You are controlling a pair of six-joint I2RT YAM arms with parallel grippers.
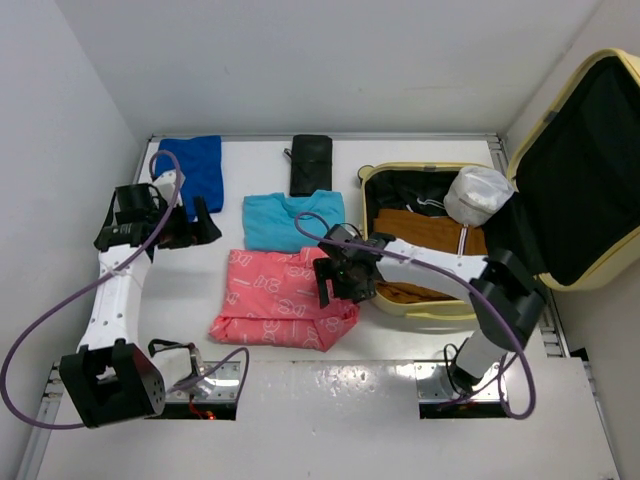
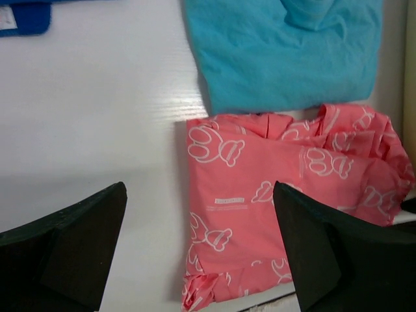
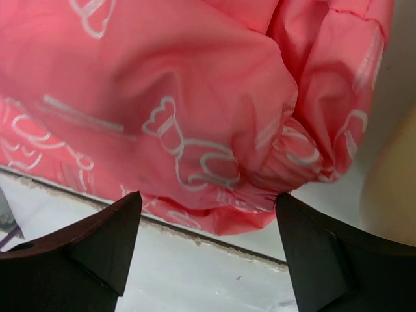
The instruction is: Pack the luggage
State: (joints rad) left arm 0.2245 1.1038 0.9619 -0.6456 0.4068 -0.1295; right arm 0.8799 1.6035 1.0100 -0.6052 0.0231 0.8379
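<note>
The pale yellow luggage (image 1: pixel 575 275) lies open at the right, lid up, with a brown garment (image 1: pixel 425 228) and a white cap (image 1: pixel 480 193) inside. A folded pink patterned garment (image 1: pixel 285 298) lies on the table in front of a teal shirt (image 1: pixel 292 217). My right gripper (image 1: pixel 338 280) is open just above the pink garment's right edge (image 3: pixel 195 97), not holding it. My left gripper (image 1: pixel 195 225) is open and empty left of the teal shirt (image 2: pixel 292 45); the pink garment (image 2: pixel 273 214) shows ahead of it.
A blue folded garment (image 1: pixel 195 168) lies at the back left and a black pouch (image 1: pixel 310 163) at the back middle. White walls close the table on three sides. The luggage's near wall (image 3: pixel 390 188) shows right of the pink garment.
</note>
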